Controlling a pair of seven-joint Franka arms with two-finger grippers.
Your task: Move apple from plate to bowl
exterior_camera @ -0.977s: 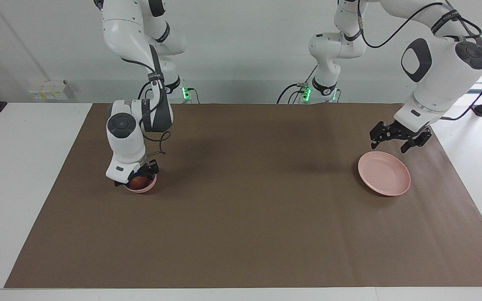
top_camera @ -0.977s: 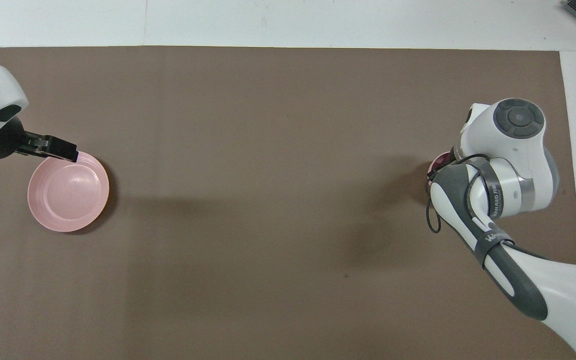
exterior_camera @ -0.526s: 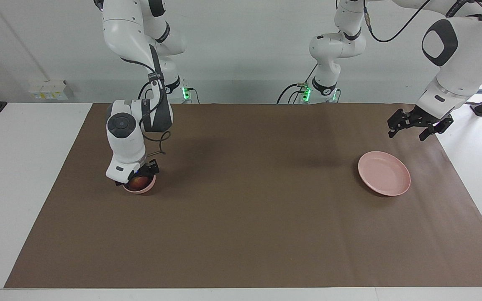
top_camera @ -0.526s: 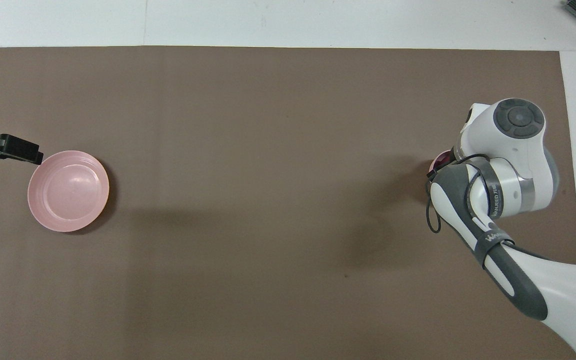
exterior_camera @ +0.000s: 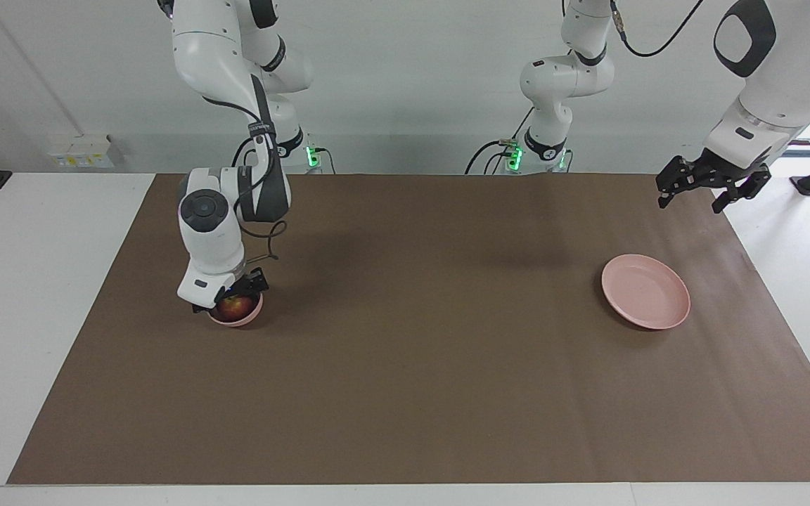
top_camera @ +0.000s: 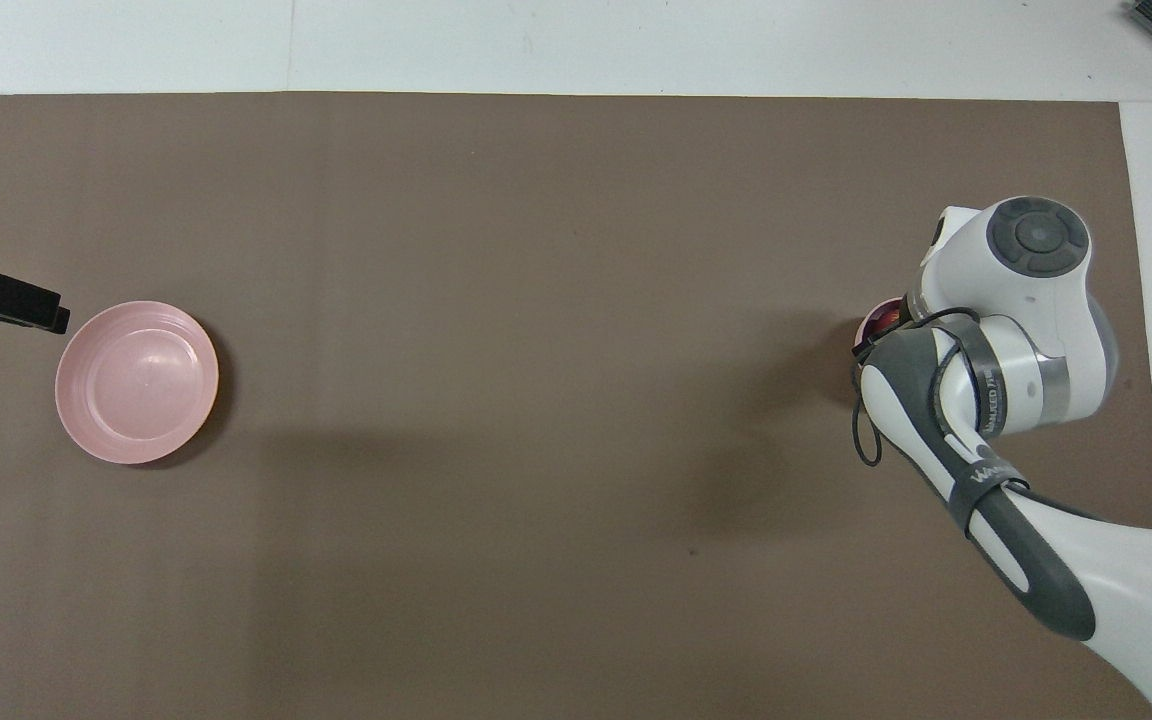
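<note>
Facing view first: the apple (exterior_camera: 236,307) is sitting down in the bowl (exterior_camera: 240,319) at the right arm's end of the surface (exterior_camera: 405,379), with the right gripper (exterior_camera: 230,301) parked right on top of it. I honestly can't tell from here whether it has let go of the fruit. The plate (exterior_camera: 645,292) is empty at the left arm's end, well apart from the bowl. The left gripper (exterior_camera: 707,190) hangs in the air over the corner of the brown mat, fingers (exterior_camera: 664,193) spread wide and holding nothing. If the right gripper lifts while it's hugging the apple, I'd bet the apple comes up with it or the little bowl tips or skids, since it's barely wider than the fruit. Overhead view: the right arm's wrist covers nearly all of the bowl (top_camera: 874,322), so only a sliver of rim and maybe a bit of dark red shows. The plate (top_camera: 136,382) is bare, and the left gripper (top_camera: 6,300) pokes in just beside it. Compared with a second ago, the left gripper was over the plate's rim and has since risen and pulled off toward the mat's corner. The right gripper, bowl and plate haven't budged.
</note>
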